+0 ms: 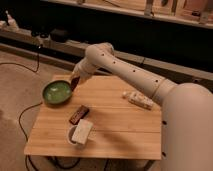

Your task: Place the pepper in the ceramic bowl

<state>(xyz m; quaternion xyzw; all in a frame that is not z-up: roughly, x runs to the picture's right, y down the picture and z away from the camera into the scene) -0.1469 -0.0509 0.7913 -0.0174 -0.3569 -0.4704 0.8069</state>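
Note:
The round green ceramic bowl (56,93) sits at the far left of the wooden table (115,125). My gripper (74,83) hangs at the bowl's right rim, well above it. A small dark red-brown pepper (74,86) shows at the gripper's tip, and the gripper holds it there. The white arm reaches in from the right across the table.
A flat dark-brown bar (79,114) lies on the table below the bowl. A white cup with a pale block (80,134) stands near the front left. A pale wrapped packet (138,100) lies at the right. Cables run along the floor at left.

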